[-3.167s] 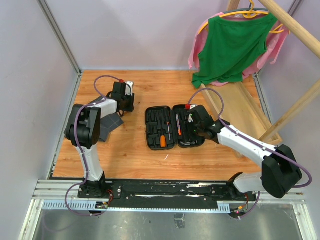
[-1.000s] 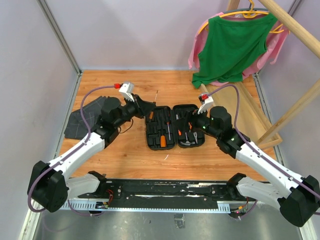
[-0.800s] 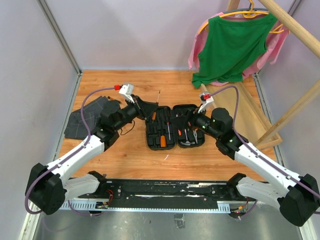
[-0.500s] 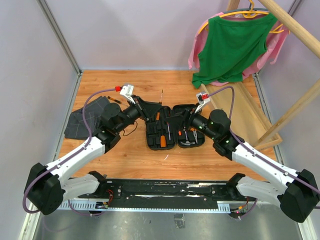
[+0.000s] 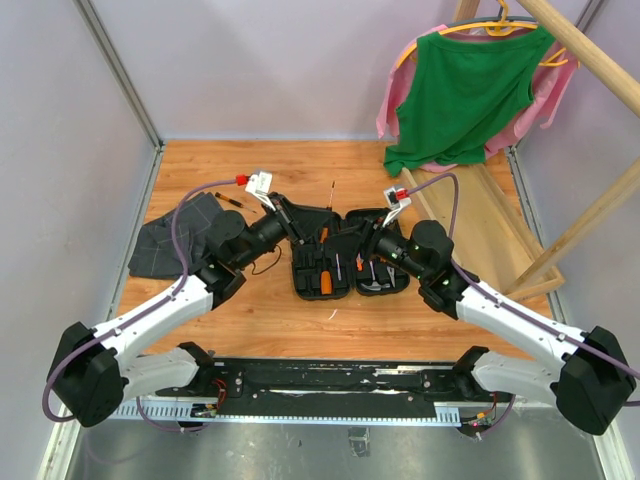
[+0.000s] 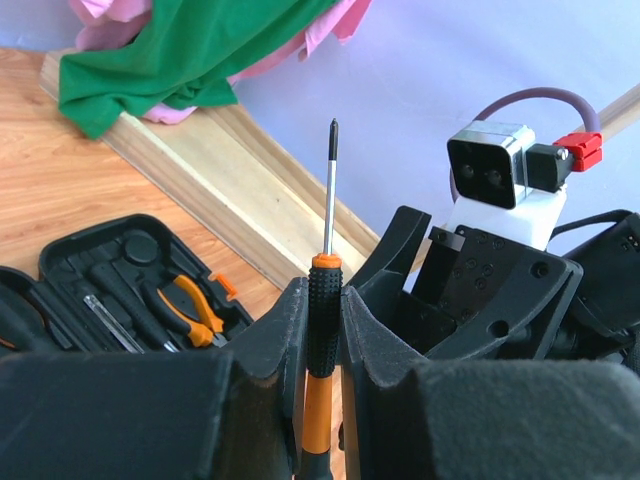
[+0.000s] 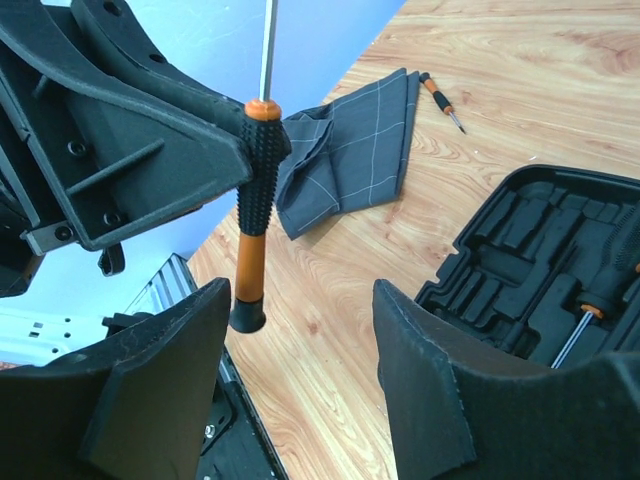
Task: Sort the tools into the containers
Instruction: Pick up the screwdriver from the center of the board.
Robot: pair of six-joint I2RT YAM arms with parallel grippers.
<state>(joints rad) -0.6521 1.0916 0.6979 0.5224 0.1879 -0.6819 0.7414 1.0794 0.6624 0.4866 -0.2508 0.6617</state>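
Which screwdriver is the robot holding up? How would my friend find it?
Find the open black plastic tool case in the middle of the wooden table. Above its far edge, the left end effector grips a screwdriver with an orange-and-black handle. It alone is up in the air; the other screwdrivers lie flat.

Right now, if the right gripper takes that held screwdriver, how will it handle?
Likely stiff and light: the screwdriver has a thin steel shaft and slim handle. Its ribbed black grip, pinched by the left gripper, probably won't slip. The smoother orange end near the open right gripper might.
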